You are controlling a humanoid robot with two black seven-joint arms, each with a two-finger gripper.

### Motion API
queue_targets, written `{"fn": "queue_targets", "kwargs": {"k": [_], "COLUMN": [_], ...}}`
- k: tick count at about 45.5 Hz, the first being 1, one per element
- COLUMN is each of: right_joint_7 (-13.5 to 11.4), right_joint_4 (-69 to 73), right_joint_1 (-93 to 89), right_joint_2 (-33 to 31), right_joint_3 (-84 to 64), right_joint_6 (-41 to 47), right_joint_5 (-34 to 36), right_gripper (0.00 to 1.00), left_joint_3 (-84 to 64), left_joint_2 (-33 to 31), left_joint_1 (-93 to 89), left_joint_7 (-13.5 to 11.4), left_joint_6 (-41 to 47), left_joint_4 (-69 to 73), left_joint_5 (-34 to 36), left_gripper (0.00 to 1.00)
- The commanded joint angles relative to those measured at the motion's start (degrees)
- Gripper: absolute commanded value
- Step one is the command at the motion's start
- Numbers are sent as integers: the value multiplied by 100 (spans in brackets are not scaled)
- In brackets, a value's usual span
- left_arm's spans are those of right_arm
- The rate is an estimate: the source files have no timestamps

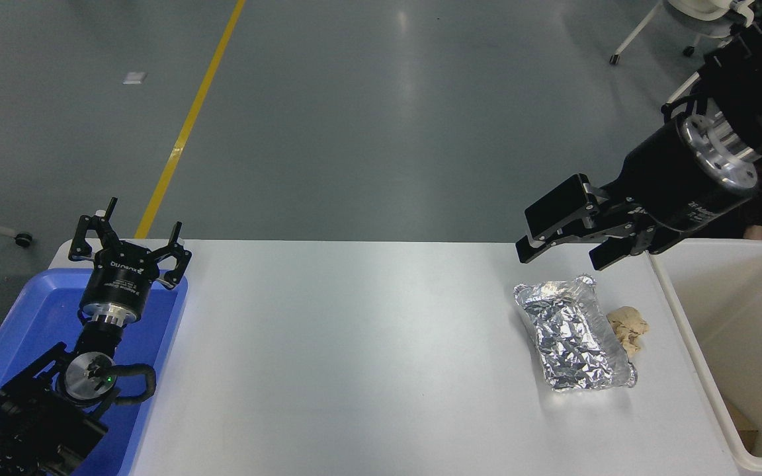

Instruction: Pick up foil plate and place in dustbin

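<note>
The foil plate (574, 334), a crinkled silver tray with a wavy rim, lies on the white table (354, 357) at the right. The off-white dustbin (688, 330) stands right of it at the table's right end, its cream inside showing. My right gripper (563, 250) comes in from the upper right, open and empty, hovering above the plate's far end. My left gripper (131, 248) is parked open at the lower left.
A small crumpled tan paper ball (629, 328) lies between the foil plate and the dustbin. A shallow blue tray (156, 344) sits under my left arm at the table's left edge. Something brown (745, 430) lies in the bin's bottom.
</note>
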Motion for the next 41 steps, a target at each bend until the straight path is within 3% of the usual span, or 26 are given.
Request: {"fn": "queue_targets", "kwargs": {"k": [1,13,25,34,41], "right_joint_7": [-7,-7,2,19,19], "right_joint_4": [18,-105,-580,-1159,-1862], "right_joint_1": [-90,-424,-1241,-2199,-3235], "right_joint_2": [38,56,258,461,259], "right_joint_3": [31,75,277,277,611], "right_joint_6": [25,7,-678,-1328,-1601], "right_joint_5": [16,-63,-98,-721,-1240], "right_gripper": [100,100,100,100,100], "left_joint_3": [-1,-1,-1,-1,-1], "left_joint_2": [-8,1,1,1,1], "left_joint_1": [0,0,0,0,0], "left_joint_7": [-10,-1,-1,-1,-1], "left_joint_6": [1,1,1,1,1], "left_joint_4": [-8,0,0,0,0], "left_joint_5": [0,0,0,0,0], "left_gripper": [100,100,100,100,100]}}
